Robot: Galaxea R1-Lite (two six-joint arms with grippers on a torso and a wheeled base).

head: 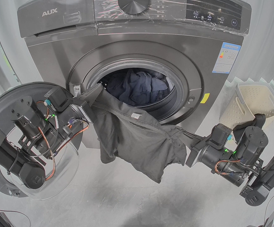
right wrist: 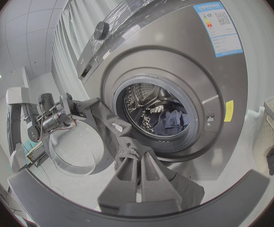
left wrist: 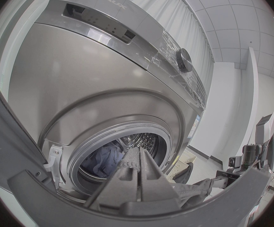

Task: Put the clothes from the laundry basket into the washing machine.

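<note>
A dark grey garment (head: 134,136) hangs stretched between my two grippers in front of the washing machine's round opening (head: 137,85). My left gripper (head: 94,92) is shut on its upper left edge at the left rim of the opening. My right gripper (head: 182,136) is shut on its lower right end, below and right of the opening. Both wrist views show closed fingers pinching grey fabric (left wrist: 132,161) (right wrist: 130,152). Dark blue clothes (head: 137,85) lie inside the drum. The cream laundry basket (head: 257,104) stands to the right with a dark cloth (head: 247,126) draped over its edge.
The machine's glass door (head: 32,142) is swung open at the left, beside and under my left arm. Grey floor (head: 137,199) spreads in front of the machine. A pale curtain (head: 266,32) hangs behind it.
</note>
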